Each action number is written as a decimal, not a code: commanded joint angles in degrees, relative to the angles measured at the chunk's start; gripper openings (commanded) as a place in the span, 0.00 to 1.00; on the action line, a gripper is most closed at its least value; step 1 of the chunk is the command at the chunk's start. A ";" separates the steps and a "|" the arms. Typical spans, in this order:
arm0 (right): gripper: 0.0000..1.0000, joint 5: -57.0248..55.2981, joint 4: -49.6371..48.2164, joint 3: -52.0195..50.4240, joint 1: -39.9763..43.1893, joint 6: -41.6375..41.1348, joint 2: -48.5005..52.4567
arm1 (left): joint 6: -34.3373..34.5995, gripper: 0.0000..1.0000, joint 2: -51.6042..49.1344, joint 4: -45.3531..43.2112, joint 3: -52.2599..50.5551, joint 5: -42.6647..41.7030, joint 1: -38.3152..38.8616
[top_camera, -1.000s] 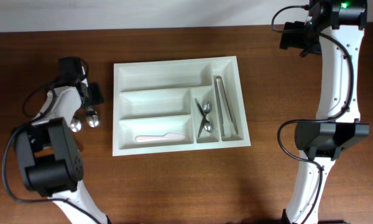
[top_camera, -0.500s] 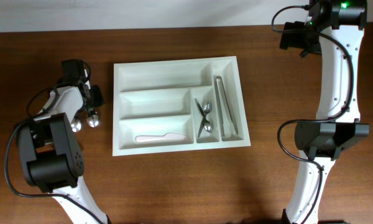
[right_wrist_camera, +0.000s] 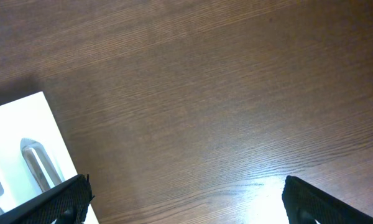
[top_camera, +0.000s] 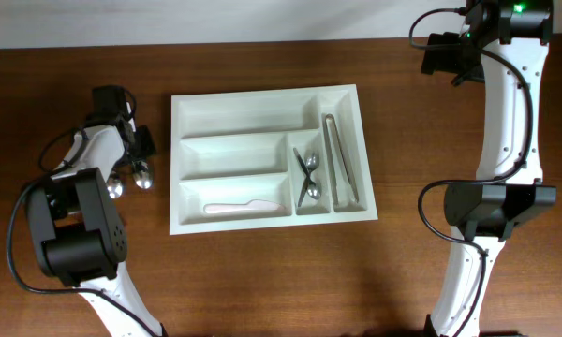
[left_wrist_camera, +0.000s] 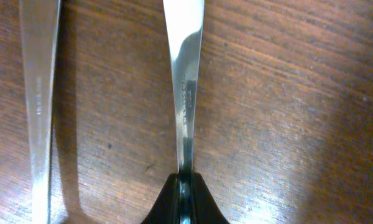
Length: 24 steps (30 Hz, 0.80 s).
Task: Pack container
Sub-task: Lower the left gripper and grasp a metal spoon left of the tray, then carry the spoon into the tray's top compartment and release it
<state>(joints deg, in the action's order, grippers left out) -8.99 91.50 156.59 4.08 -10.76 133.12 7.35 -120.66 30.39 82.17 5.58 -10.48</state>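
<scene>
Wooden counter [top_camera: 262, 281]. White cutlery tray [top_camera: 262, 95] sits mid-counter, between the arms. Inside it: tongs [top_camera: 342, 173] in the rightmost narrow slot, two spoons [top_camera: 306, 178] in the narrow slot beside it, white knife [top_camera: 244, 206] in the bottom long slot. Left pincer [left_wrist_camera: 181, 196] is pinching the handle of a loose spoon [left_wrist_camera: 185, 81] on the counter left of the tray. A second loose spoon [left_wrist_camera: 37, 93] lies alongside it. Right pincer [right_wrist_camera: 186, 193] is spread over bare counter by the tray's corner.
</scene>
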 commanded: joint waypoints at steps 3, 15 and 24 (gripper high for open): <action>0.99 -0.72 0.00 1.09 0.13 -0.70 -1.84 | -0.83 0.02 -0.37 4.96 8.44 0.22 -0.09; 0.99 -0.72 0.00 1.09 0.13 -0.70 -1.84 | -26.21 0.02 1.66 11.65 27.26 -7.67 4.13; 0.99 -0.72 0.00 1.09 0.13 -0.70 -1.84 | -58.64 0.02 1.64 11.67 28.68 -27.76 15.67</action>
<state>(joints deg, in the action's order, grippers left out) -8.99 91.53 156.59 4.10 -10.74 133.12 -35.59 -120.81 42.09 109.91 -13.19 1.23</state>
